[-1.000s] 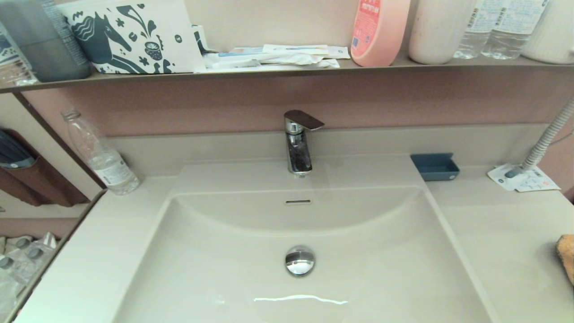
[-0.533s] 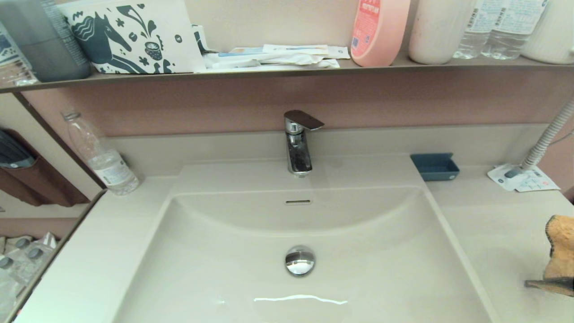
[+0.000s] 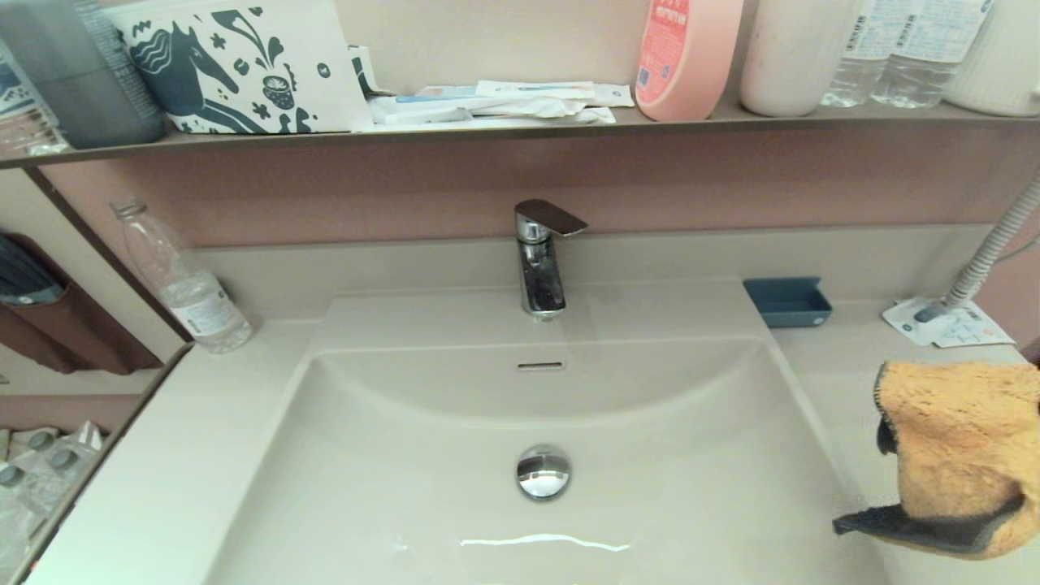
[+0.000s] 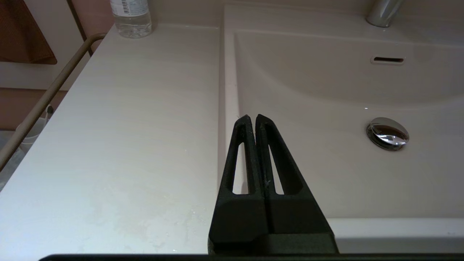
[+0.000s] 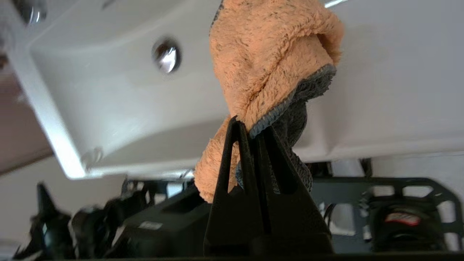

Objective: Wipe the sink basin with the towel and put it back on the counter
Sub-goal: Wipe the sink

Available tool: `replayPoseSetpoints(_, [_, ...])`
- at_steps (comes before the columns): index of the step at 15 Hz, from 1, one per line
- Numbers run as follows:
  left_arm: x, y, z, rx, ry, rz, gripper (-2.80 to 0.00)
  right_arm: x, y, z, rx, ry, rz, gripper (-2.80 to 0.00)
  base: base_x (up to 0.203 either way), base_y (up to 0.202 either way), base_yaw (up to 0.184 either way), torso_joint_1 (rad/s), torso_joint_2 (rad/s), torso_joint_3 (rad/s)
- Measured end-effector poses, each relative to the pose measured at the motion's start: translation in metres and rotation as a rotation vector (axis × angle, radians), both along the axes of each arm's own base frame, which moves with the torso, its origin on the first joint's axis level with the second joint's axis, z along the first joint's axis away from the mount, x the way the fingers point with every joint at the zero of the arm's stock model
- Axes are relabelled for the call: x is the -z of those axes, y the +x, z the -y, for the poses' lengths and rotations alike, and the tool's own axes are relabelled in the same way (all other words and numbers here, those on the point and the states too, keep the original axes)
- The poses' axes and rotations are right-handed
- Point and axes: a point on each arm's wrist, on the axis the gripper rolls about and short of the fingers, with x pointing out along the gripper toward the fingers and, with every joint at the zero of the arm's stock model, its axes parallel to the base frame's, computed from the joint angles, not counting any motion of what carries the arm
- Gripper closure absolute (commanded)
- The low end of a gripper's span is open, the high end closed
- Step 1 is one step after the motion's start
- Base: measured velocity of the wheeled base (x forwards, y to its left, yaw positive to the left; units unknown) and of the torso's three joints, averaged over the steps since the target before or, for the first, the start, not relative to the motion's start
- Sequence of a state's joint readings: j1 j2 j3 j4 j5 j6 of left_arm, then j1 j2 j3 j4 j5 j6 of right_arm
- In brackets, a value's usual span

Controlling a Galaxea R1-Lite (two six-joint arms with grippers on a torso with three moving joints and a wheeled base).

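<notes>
The orange-tan fluffy towel (image 3: 959, 439), with a grey underside, hangs bunched in the air over the right counter (image 3: 845, 366), just right of the sink basin (image 3: 422, 455). My right gripper (image 5: 252, 127) is shut on a fold of the towel (image 5: 268, 54); in the head view the cloth hides it. The basin's chrome drain plug (image 3: 543, 471) and overflow slot (image 3: 540, 366) are uncovered. My left gripper (image 4: 252, 117) is shut with nothing in it, hovering over the basin's front left rim (image 4: 228, 90), outside the head view.
A chrome faucet (image 3: 540, 260) stands behind the basin. A plastic bottle (image 3: 183, 280) leans at the back left, a blue tray (image 3: 788, 302) and a white paper packet (image 3: 946, 325) with a hose (image 3: 991, 252) sit at the back right. A loaded brown shelf (image 3: 487, 130) runs above.
The towel has come up off the counter and travelled left from the frame's right edge toward the basin, held in my right gripper. Nothing else moved.
</notes>
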State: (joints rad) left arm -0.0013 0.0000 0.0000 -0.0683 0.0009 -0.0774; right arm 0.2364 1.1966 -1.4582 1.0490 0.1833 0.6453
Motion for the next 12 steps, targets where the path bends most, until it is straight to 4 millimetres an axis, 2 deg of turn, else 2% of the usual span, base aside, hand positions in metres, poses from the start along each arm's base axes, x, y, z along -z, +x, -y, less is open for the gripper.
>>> replayPoseSetpoints(3, [0.0, 0.0, 0.0, 0.0, 0.0, 0.0, 0.0, 0.013, 0.012, -0.036, -0.043, -0.066, -0.068, 0.0, 0.0, 0.0, 0.0, 0.0, 0.0, 0.0])
replayPoseSetpoints(9, [0.0, 0.0, 0.0, 0.0, 0.0, 0.0, 0.0, 0.072, 0.057, -0.101, -0.025, -0.325, -0.192, 0.0, 0.0, 0.0, 0.0, 0.0, 0.0, 0.0])
replayPoseSetpoints(12, [0.0, 0.0, 0.0, 0.0, 0.0, 0.0, 0.0, 0.101, 0.075, -0.125, -0.012, -0.407, -0.274, 0.0, 0.0, 0.0, 0.0, 0.0, 0.0, 0.0])
